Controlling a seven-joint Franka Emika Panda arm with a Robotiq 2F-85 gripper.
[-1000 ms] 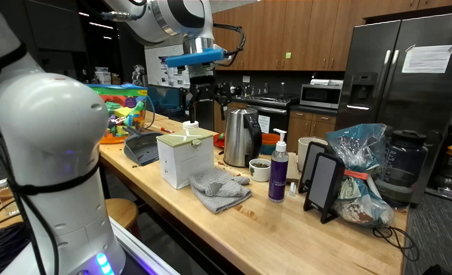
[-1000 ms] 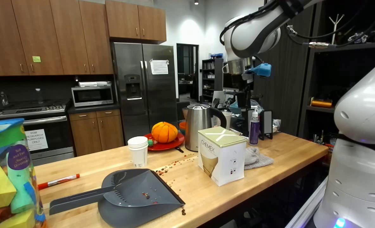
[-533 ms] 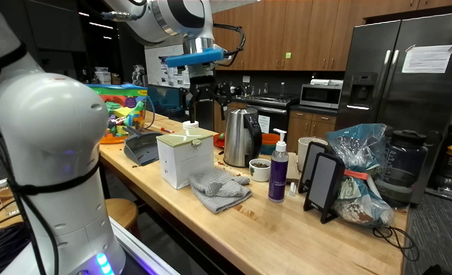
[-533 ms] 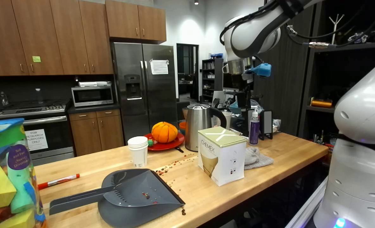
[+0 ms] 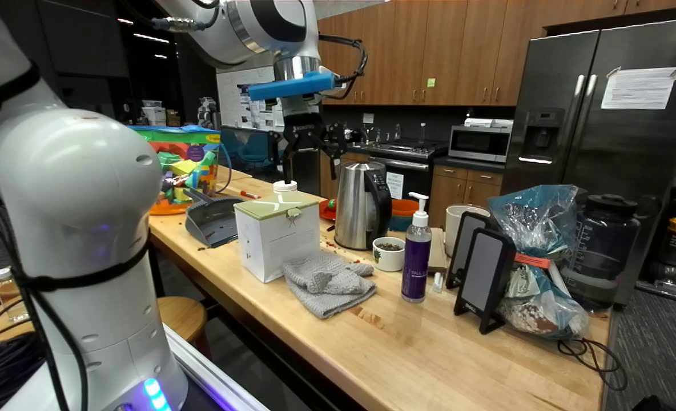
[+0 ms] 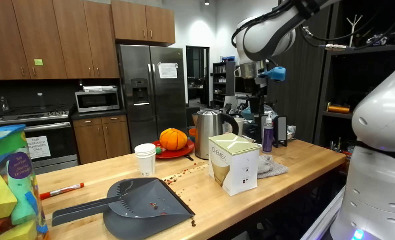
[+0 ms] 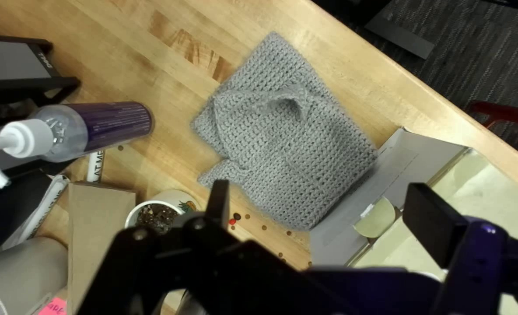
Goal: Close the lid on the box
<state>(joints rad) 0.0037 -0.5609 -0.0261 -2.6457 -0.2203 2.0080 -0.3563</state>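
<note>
"Hovering where, that end effector [image 5: 311, 175]?"

"Higher than the box [image 5: 281, 242] and slightly to its right in an exterior view, apart from it."

"And the fingers [image 7: 434, 223]?"

"Spread wide apart in the wrist view, with the box on the right."

"The lid [image 5: 266, 208]?"

"Flat across the top of the box, which stands upright on the counter [image 5: 429, 354], just left of the grey cloth [image 5: 329, 281]."
</note>
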